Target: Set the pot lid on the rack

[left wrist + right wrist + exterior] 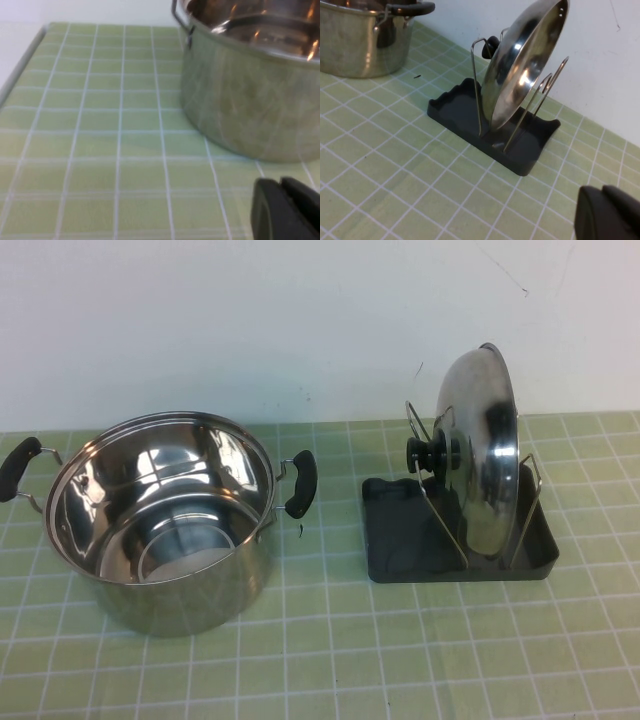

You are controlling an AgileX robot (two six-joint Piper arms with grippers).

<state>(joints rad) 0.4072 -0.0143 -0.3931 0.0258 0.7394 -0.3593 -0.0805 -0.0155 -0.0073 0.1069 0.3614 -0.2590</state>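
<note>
Sitting nearest in the left wrist view: left claw (pixel 287 210), only a dark corner of it visible, low over the worktop (pixel 100 150) just beside the pot (pixel 250 95), not touching it. It's closed. Same for the right claw (pixel 610 212) in its own wrist view: a dark corner hanging above the green tiles near the rack (pixel 490 130), apart from it, closed. Neither claw shows in the high view, and nothing is seen gripped by either.

Taking the rack (pixel 400 540) as reference in the high view: it sits flat on the green-tiled worktop (pixel 330 660), dark grey tray with silver wire loops (pixel 448 510) rising from it. Pot lid (pixel 485 450) stands on edge in the rack, between the wire loops, near-upright with a slight lean, rim down in the tray. Its black knob (pixel 432 454) faces the pot side; the shiny dome faces that way too. Right wrist view confirms it: pot lid (pixel 520 65) rests tilted against the wires, lower rim inside the tray.

Pot (pixel 165 520) stands to the rack's left on the worktop, uncovered, interior empty and reflective. Its near black handle (pixel 300 483) points toward the rack, a small gap between them, not touching. Second black handle (pixel 20 468) is on the far side from the rack.

Beyond the rack: plain white wall (pixel 300 320) at the worktop's back edge.
</note>
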